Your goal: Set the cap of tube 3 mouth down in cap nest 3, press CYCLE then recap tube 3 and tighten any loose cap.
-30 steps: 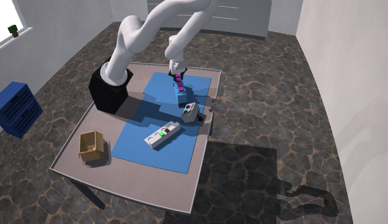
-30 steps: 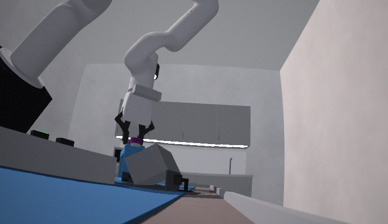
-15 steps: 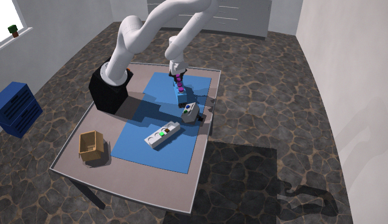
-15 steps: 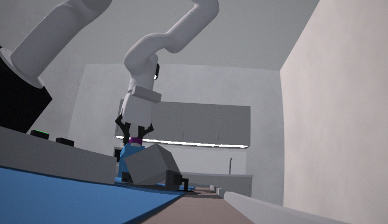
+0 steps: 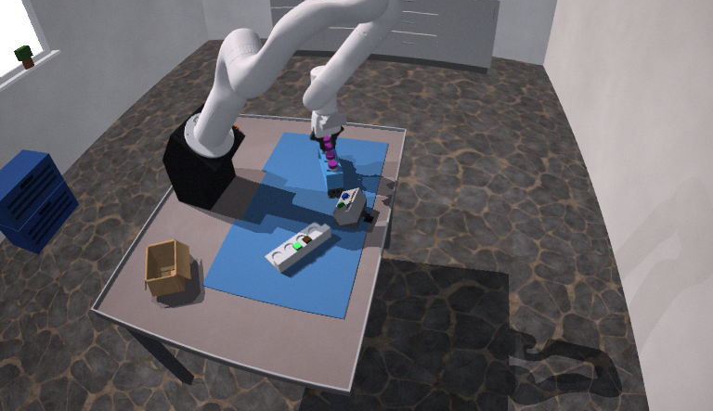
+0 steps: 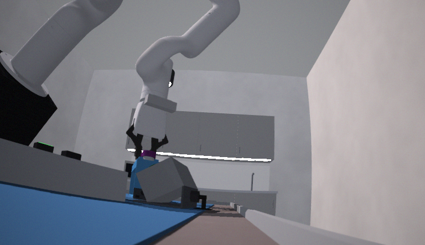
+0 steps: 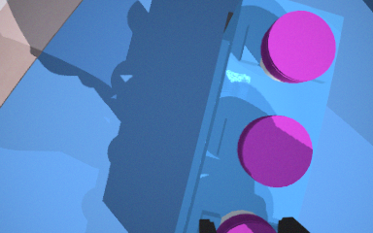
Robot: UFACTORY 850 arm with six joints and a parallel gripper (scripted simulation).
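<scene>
My gripper point(image 5: 328, 147) point(image 6: 145, 149) point(image 7: 247, 227) points down at the blue decapping station point(image 5: 331, 182) point(image 6: 134, 180) point(image 7: 311, 104), shut on the magenta cap of tube 2 point(image 7: 245, 230). The caps of tube 3 point(image 5: 330, 155) point(image 7: 275, 150) and tube 4 point(image 5: 332, 165) point(image 7: 301, 46) sit on their tubes. The cap of tube 1 point(image 5: 326, 138) shows behind. Thread tightness cannot be told. The white cap tray point(image 5: 286, 265) has empty-looking nests. Its green lamp point(image 5: 297, 246) point(image 6: 43, 144) is lit; the amber lamp point(image 5: 306, 238) point(image 6: 71, 155) is dark.
The grey key housing point(image 5: 349, 214) point(image 6: 169, 181), with the blue CYCLE key point(image 5: 344, 195) and green READY key point(image 5: 341, 204), stands between station and tray near the mat's right edge. An open cardboard box point(image 5: 181, 264) stands at the table's front left.
</scene>
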